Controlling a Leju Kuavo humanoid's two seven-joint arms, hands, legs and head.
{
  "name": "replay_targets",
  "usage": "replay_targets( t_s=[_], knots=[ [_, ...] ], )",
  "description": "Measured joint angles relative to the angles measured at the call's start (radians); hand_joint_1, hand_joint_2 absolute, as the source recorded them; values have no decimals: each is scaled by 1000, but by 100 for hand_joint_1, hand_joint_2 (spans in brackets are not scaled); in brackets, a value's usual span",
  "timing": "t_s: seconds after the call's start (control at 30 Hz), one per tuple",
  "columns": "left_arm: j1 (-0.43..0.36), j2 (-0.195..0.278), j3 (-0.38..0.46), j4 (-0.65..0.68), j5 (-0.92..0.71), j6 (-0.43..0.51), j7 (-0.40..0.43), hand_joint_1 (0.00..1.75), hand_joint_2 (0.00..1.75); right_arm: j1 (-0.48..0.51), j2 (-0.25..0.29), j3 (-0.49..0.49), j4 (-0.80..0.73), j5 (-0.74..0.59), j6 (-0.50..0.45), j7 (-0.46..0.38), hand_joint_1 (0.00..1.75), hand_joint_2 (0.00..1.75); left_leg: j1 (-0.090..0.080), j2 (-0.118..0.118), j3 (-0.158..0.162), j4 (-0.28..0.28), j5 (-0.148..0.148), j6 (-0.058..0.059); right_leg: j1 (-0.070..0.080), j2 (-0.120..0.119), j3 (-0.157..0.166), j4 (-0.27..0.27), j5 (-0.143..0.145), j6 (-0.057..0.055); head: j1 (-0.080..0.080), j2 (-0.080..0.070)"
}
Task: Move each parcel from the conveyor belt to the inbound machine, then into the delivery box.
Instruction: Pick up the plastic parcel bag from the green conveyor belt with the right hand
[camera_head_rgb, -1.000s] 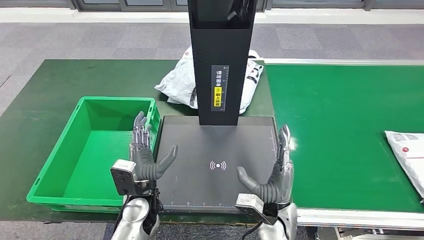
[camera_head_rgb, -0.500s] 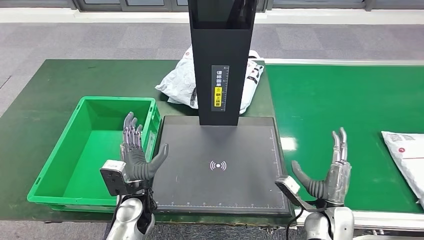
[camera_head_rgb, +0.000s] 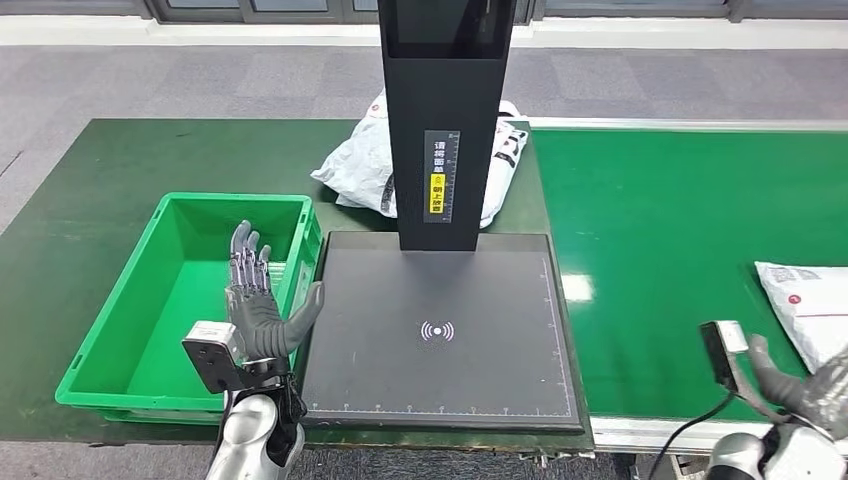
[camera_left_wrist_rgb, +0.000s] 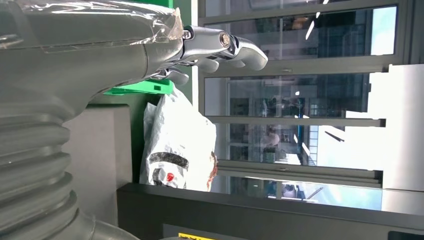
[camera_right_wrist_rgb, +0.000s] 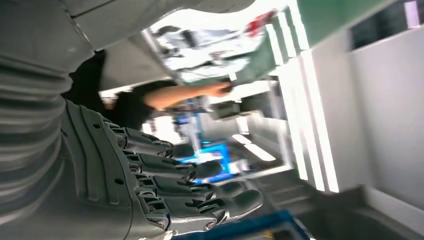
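Green delivery box (camera_head_rgb: 120, 300), nothing inside

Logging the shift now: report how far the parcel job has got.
Nothing looks finished: the green box is empty and the machine's black plate is bare. In hand: the right hand is open beside the parcel on the belt, not gripping it. The left hand is open. Left: pick it up, scan it, box it.

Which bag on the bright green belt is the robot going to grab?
Find the bright green conveyor belt right of the black scanner machine. At its right edge lies a white parcel, by the robot's right hand. The other white bag sits behind the machine's post.
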Motion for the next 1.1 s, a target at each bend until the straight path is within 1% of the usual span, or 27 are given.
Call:
replay_targets(
  t_s=[0.17, 0.23, 0.3, 0.37, 0.47, 0.6, 0.83, 0.97, 1.1],
  knots=[
    [2, 0, 5, -6, -4, 1, 0, 0, 175, -10, -113, 21, 131, 2, 0, 270, 0, 175, 0, -2, 0, 0, 0, 0, 0, -3, 1, 0, 0, 1, 0, 0],
    [2, 0, 6, -7, -7, 0, 0, 0, 175, -14, -157, 45, 185, 2, 0, 332, 0, 175, 0, -2, 0, 0, 0, 0, 0, -3, 1, 0, 0, 1, 0, 0],
    [2, 0, 7, -8, -8, -3, 0, 0, 175, -17, -195, 70, 234, 2, 0, 372, 0, 175, 0, -2, 0, 0, 0, 1, 0, -3, 1, 0, 0, 1, 0, 0],
    [2, 0, 7, -8, -8, -6, 0, 0, 175, -19, -222, 91, 271, 2, 0, 391, 0, 175, 0, -2, -1, 0, 0, 1, 0, -4, 1, 0, 0, 1, 0, 0],
    [2, 0, 8, -8, -8, -8, 0, 0, 175, -22, -248, 108, 308, 3, 0, 396, 0, 175, 0, -2, 0, 0, 0, 1, 0, -4, 1, 0, 0, 1, 0, 0],
    [2, -1, 8, -8, -10, -10, 0, 0, 175, -24, -268, 123, 340, 2, 0, 403, 0, 175, 0, -2, 0, 0, 0, 1, 0, -4, 1, 0, 0, 1, 0, 0],
    [2, -1, 9, -2, -13, -25, 0, 0, 175, -34, -305, 156, 408, -6, 0, 449, 0, 175, 0, -2, -1, 0, 0, 1, 0, -4, 1, 0, -1, 1, 0, 0],
    [1, -1, 11, 4, -17, -29, 0, 0, 175, -69, -311, 177, 473, 1, 0, 450, 0, 175, 0, -1, 0, 0, 1, 1, 0, -2, 1, 0, 0, 1, 0, 0],
    [1, -1, 11, 7, -18, -28, 0, 0, 175, -119, -314, 221, 547, 3, 0, 496, 0, 175, 0, -1, 0, 0, 1, 1, 0, -2, 1, 0, 0, 1, 0, 0]
  ],
)
